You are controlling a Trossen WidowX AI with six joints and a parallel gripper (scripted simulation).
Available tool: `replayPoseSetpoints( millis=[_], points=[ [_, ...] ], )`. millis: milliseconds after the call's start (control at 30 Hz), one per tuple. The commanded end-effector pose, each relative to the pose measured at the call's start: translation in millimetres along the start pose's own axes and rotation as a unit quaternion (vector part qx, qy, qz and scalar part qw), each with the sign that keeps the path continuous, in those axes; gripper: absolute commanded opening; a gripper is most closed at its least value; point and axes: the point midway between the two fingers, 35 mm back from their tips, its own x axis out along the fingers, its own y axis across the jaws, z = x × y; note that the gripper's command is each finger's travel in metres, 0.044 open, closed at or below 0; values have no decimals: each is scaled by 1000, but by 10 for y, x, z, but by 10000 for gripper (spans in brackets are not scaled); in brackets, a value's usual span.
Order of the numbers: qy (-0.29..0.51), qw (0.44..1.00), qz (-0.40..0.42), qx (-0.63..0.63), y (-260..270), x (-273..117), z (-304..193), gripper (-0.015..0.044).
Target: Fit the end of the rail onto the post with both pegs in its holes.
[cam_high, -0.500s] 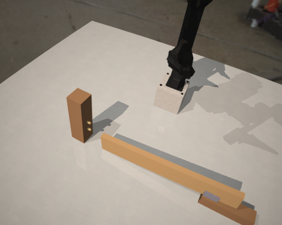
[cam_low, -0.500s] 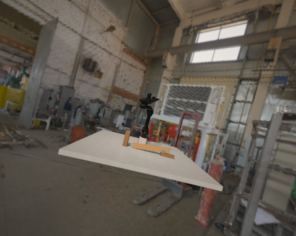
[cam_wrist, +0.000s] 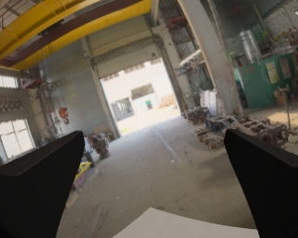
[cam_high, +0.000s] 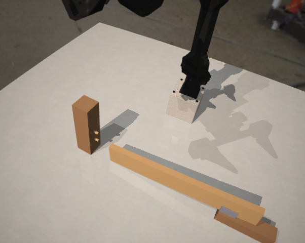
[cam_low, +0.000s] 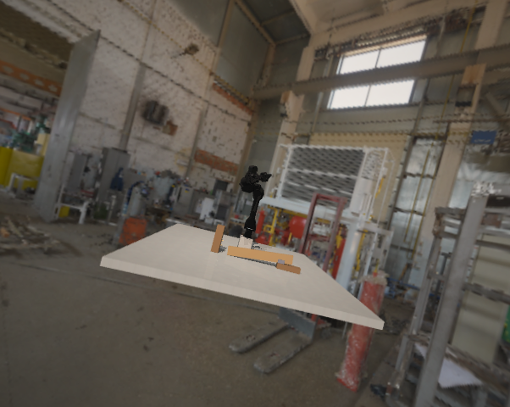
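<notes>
End effector [cam_low: 266, 176] [cam_wrist: 155, 137] wide open, nothing held, up high, well apart from rail [cam_high: 184, 183] [cam_low: 259, 254]. Rail's far end sits in bracket [cam_high: 228, 212] [cam_low: 280, 261] on footboard block [cam_high: 248, 225] [cam_low: 290, 268]; near end is down on worktop [cam_high: 55, 196] [cam_low: 180, 263] [cam_wrist: 183, 229], near post [cam_high: 80, 128] [cam_low: 218, 239] but not touching. Post upright, both pegs [cam_high: 96, 139] exposed on its rail-side face. Rail not fitted. Arm [cam_high: 204, 34] [cam_low: 253, 210] stands on pale base block [cam_high: 182, 107] [cam_low: 245, 242], behind the rail in the exterior view.
</notes>
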Motion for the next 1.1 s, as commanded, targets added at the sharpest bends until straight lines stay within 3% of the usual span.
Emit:
replayPoseSetpoints(
  millis=[0, 300, 567, 800, 1067],
  points=[
    [20, 996, -81, -38, -444, 54, -374, 440],
    [183, 948, -218, -145, -1129, -84, -1450, 440],
    [408, 852, -225, -238, -1315, -517, -2497, 440],
    [620, 716, -110, -302, -1135, -1137, -3330, 440],
    [779, 515, 161, -320, -599, -1990, -3893, 440]
  ],
)
